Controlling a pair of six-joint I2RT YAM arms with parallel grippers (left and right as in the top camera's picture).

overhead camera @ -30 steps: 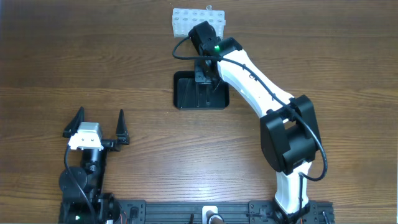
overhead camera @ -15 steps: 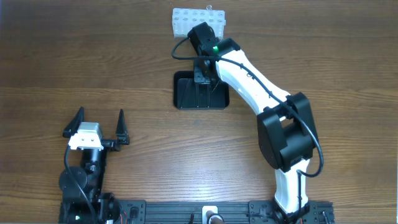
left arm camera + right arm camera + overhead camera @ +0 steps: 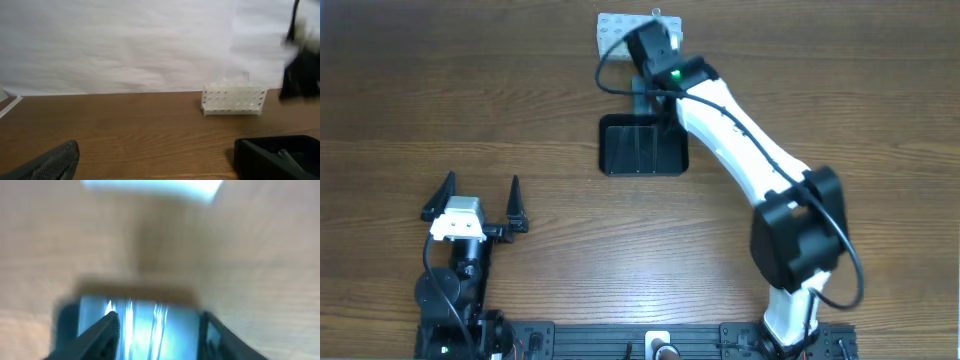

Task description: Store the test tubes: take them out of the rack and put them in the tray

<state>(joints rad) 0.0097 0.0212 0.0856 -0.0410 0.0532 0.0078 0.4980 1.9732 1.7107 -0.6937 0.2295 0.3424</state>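
The white test tube rack [image 3: 616, 30] stands at the far edge of the table, partly covered by my right arm's wrist. One tube top [image 3: 656, 12] pokes out at the rack's back. The black tray [image 3: 620, 150] lies just in front of the rack, with clear tubes [image 3: 135, 322] lying inside. My right gripper [image 3: 655, 100] hangs above the tray's far edge, open, nothing between its fingers [image 3: 107, 330]. My left gripper [image 3: 480, 195] rests open near its base, far from both. The rack [image 3: 233, 99] and the tray [image 3: 280, 155] also appear in the left wrist view.
Bare wooden table surrounds the rack and tray on all sides. A white wall [image 3: 125, 45] rises behind the table's far edge. The right arm [image 3: 740, 130] stretches diagonally from its base across the table's right half.
My right arm has swung farther from its base, carrying its gripper from over the tray toward the rack. The left arm has not moved.
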